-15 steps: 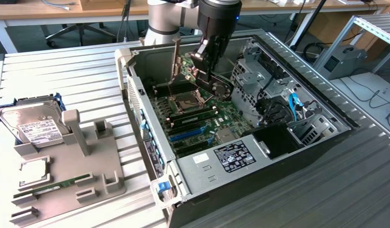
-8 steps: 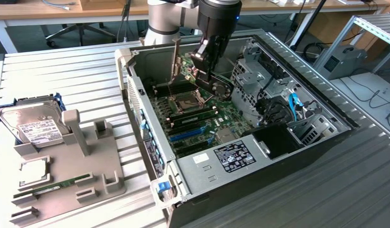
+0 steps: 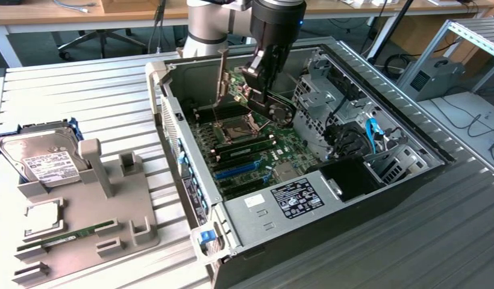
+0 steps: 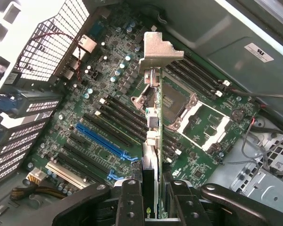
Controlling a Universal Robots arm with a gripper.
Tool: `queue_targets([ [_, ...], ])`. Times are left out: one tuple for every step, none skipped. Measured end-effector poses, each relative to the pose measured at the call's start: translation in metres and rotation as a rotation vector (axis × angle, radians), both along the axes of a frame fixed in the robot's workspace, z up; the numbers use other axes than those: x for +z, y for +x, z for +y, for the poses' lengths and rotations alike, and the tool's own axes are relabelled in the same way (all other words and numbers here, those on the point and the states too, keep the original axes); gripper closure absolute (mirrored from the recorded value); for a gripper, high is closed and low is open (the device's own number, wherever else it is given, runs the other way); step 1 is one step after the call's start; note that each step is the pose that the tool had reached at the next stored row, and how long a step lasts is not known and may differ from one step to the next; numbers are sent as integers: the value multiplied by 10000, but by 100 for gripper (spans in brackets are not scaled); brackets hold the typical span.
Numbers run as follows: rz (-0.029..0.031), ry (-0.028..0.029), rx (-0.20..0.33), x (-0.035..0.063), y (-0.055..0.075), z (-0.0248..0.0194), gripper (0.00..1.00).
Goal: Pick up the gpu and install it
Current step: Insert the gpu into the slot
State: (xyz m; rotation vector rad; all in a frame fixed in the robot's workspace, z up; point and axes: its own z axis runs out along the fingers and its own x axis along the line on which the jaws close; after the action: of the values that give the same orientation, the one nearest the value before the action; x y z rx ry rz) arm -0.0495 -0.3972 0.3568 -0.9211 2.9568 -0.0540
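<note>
As seen from the wrist view, the claw (image 4: 153, 200) is clenched on the gpu (image 4: 153, 122), with one black finger (image 4: 132, 202) on each side of the card. The gpu is held on edge, and its silver end bracket (image 4: 159, 47) is the part farthest from the claw.

Beyond the card lies the motherboard (image 4: 108, 108). Its CPU socket (image 4: 174, 101) sits just behind the card's line, and the long blue slot (image 4: 101, 141) lies to one side, apart from the card. The gpu is not yet seated in any slot.

In the exterior view, the claw (image 3: 261, 84) reaches down into the open computer case (image 3: 367, 211). It holds the gpu (image 3: 271, 102) above the upper part of the motherboard (image 3: 247, 150), near the socket. The card's lower edge hangs clear of the board.

The case lies on its side on a ribbed metal counter (image 3: 70, 96). On the exterior view's left, well apart from the case, stands a grey holder tray (image 3: 94, 229). A hard drive (image 3: 42, 159) with a white label leans at the tray's far end, and a narrow green RAM stick (image 3: 70, 235) lies in a groove nearer the front.
</note>
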Motion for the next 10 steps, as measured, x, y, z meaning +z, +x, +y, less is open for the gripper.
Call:
queue_targets([
  [0, 0, 21, 0, 0, 0, 74],
  [0, 0, 41, 0, 0, 0, 74],
  [0, 0, 57, 0, 0, 0, 74],
  [0, 0, 74, 0, 0, 0, 74],
  [0, -1, 90, 0, 0, 0, 74],
  [0, -1, 102, 0, 0, 0, 74],
  [0, -1, 113, 0, 0, 0, 74],
  [1, 0, 124, 0, 0, 0, 74],
  [0, 0, 137, 0, 0, 0, 74],
  [0, 0, 148, 0, 0, 0, 74],
])
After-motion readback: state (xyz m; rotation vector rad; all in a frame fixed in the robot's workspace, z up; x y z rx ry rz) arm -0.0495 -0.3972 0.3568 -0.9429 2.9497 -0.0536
